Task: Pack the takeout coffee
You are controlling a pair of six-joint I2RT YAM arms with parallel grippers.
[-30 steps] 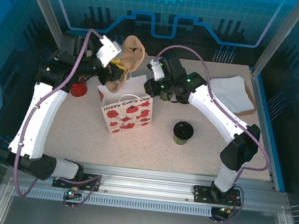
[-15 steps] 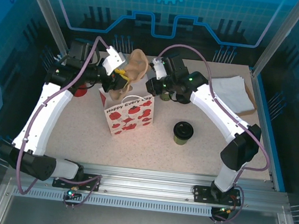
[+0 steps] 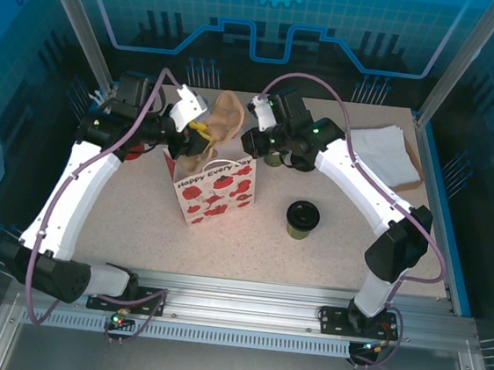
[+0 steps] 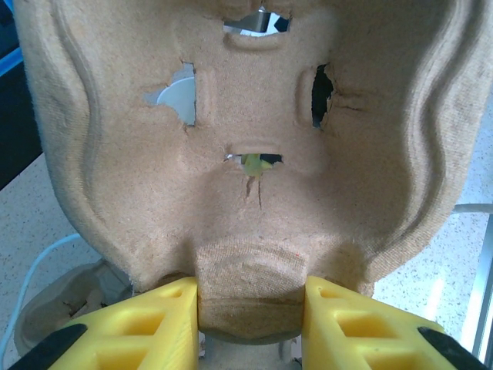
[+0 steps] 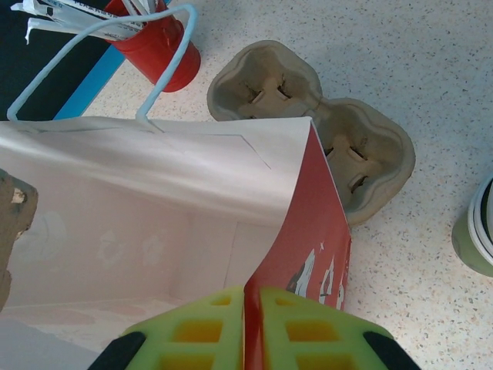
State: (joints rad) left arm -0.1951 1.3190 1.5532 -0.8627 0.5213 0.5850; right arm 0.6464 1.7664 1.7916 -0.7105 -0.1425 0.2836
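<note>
Pinching bag (image 5: 154, 193) — left fingers (image 4: 146, 327) grip carrier (image 4: 254, 193).

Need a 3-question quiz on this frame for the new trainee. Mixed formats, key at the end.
1. True or false: the takeout coffee is already inside the paper bag.
2. What does the left hand hold? A) a pulp cup carrier B) a black lid C) a napkin
3. Fill in: the right hand is pinched shut on the bag's ____ ____.
Key: 1 false, the lidded cup stands on the table, right of the bag. 2 A. 3 top edge.
</note>
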